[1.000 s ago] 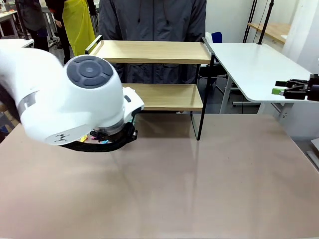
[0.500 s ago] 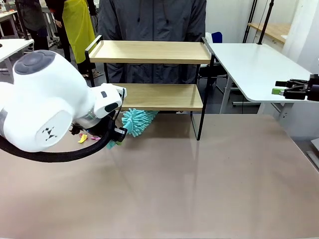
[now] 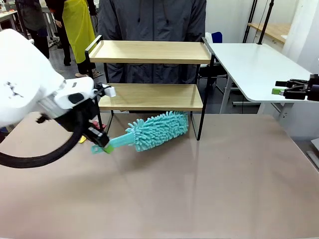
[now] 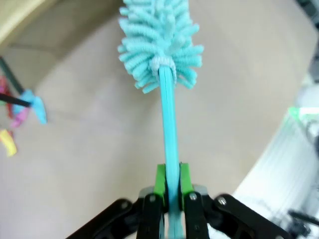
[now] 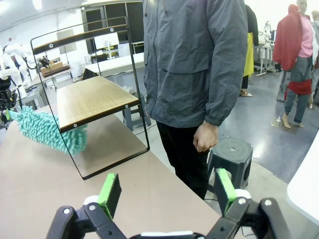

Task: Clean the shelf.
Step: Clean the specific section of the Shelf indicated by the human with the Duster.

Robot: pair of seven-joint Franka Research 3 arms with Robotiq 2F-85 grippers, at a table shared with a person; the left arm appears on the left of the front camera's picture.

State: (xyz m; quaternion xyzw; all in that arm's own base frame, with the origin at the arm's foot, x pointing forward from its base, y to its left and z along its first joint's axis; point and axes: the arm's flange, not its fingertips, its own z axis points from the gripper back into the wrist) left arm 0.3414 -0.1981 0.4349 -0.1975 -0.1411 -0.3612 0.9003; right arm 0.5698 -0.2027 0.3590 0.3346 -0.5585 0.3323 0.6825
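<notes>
The left gripper (image 4: 169, 175) is pressed together on the thin turquoise handle of a duster (image 4: 160, 40), its green pads (image 4: 160, 179) clamping the handle from both sides at the bottom of the left wrist view. Above them the handle runs up to the fluffy turquoise head at the top of the frame. A few small pink, yellow and blue bits (image 4: 20, 119) lie on the worktop at the left edge.

In the front view the left gripper (image 3: 101, 145) sits at centre left, and the duster (image 3: 157, 129) slants up to the right from it. The head reaches into the space under the lower board of the shelf (image 3: 149, 52), close to the right-hand black leg. Whether it touches the worktop (image 3: 199, 189) cannot be told.

The right gripper (image 5: 167, 188) is spread wide, with nothing between its pads; in the front view it (image 3: 279, 88) hangs at the right edge, over a white table (image 3: 249, 59).

The shelf (image 5: 89, 99) stands at the far edge of the worktop, upper middle of the front view, both boards bare. Behind it stands a person (image 3: 152, 20) in a grey jacket, with one hand (image 5: 203, 139) hanging beside a dark stool (image 5: 232, 152).
</notes>
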